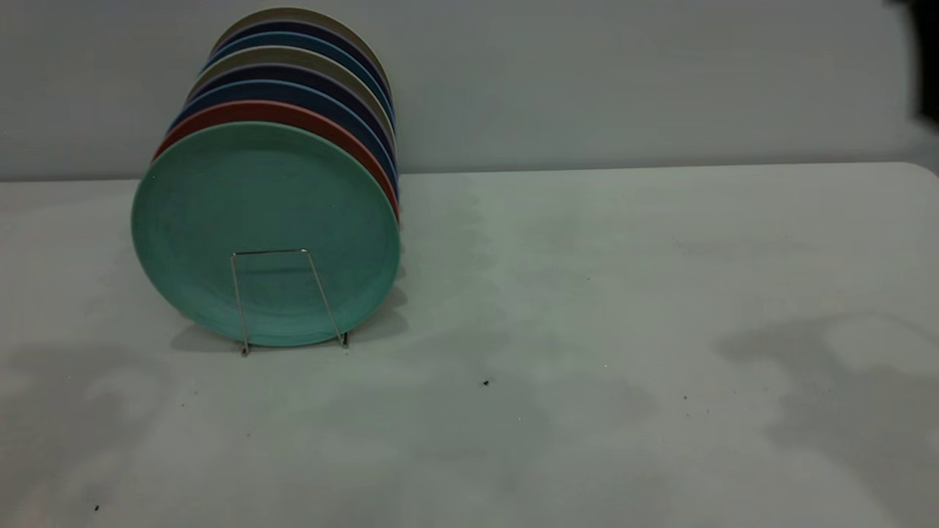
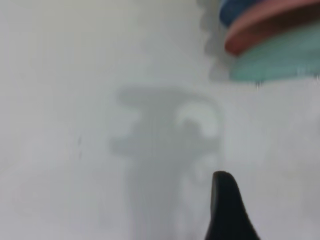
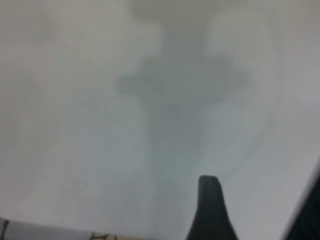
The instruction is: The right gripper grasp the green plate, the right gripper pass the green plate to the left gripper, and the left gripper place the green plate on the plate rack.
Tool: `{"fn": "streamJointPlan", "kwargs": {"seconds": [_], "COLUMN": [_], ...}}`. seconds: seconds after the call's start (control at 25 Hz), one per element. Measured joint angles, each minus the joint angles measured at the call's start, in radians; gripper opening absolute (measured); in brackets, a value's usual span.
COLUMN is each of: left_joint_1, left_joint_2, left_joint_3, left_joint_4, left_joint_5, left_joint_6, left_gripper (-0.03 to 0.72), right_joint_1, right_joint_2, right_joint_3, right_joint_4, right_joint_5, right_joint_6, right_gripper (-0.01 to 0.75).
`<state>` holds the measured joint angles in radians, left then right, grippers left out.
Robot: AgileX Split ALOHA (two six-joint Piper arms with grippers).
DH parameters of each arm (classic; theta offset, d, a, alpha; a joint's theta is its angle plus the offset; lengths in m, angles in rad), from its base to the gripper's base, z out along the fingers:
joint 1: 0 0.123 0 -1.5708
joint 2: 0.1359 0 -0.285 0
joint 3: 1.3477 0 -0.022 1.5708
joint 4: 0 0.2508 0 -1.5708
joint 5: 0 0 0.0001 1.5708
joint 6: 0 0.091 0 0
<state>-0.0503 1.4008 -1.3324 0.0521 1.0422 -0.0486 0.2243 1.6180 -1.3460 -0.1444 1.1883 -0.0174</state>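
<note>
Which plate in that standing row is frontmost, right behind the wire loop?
The green plate. It stands upright at the near end of the row in the plate rack, facing the camera, with the salmon-red plate behind it and the dark blue ones farther back.

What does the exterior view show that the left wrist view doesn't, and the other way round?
Only the exterior view shows the plate rack and the whole row of plates behind the green plate, which stands upright at the front. Only the left wrist view shows one dark finger of the left gripper above the table. Both show the green plate and the salmon-pink plate behind it.
</note>
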Motion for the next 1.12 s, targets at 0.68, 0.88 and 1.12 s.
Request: {"fn": "streamJointPlan", "kwargs": {"seconds": [0.68, 0.88, 1.12], "left_joint_1": [0.000, 0.000, 0.000], "left_joint_2": [-0.924, -1.143, -1.230], "left_joint_3": [0.380, 0.471, 0.578], "left_joint_4": [0.109, 0.124, 0.028], "left_joint_5": [0.125, 0.125, 0.125], "left_joint_6": [-0.060, -0.070, -0.031], "left_gripper": [0.483, 0.483, 0.483], "right_joint_1": [0.005, 0.005, 0.005], "right_joint_2": [-0.823, -1.033, -1.255], "right_joint_3": [0.454, 0.577, 0.707], "right_joint_4": [0.144, 0.152, 0.208], "right_joint_5": [0.052, 0.052, 0.052], "right_joint_6": [-0.062, -0.126, -0.148], "right_gripper": [0.564, 0.564, 0.564]}}
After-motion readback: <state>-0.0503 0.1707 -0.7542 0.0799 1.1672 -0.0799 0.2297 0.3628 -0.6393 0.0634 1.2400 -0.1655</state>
